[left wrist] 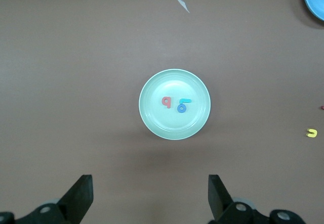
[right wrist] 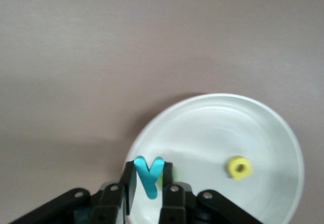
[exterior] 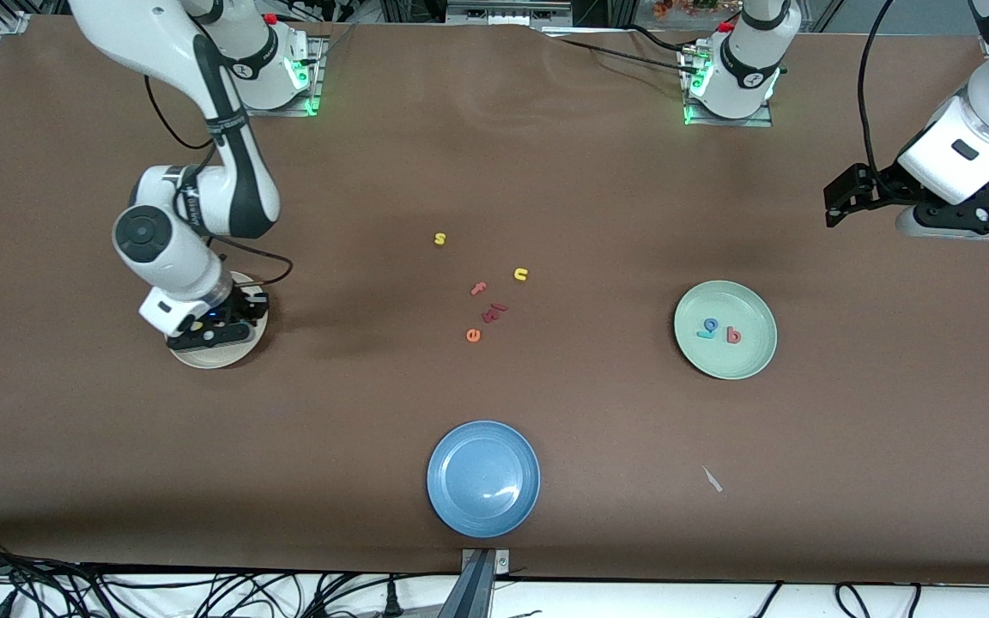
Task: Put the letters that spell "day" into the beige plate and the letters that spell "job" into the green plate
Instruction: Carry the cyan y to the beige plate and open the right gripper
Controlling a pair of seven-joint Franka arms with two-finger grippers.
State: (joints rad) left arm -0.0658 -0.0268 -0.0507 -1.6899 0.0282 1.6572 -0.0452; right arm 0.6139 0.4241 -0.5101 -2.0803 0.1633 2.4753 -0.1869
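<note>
My right gripper hangs low over the beige plate, shut on the teal y, which stands upright between its fingers. In the right wrist view the yellow a lies in the beige plate, and a sliver of the green d shows past one finger. The green plate holds the blue o, teal j and salmon b. My left gripper waits open and empty, high over the table beside the green plate.
A blue plate sits near the front edge. Loose letters lie mid-table: yellow s, yellow u, salmon f, orange e and a dark red piece. A white scrap lies nearer the camera than the green plate.
</note>
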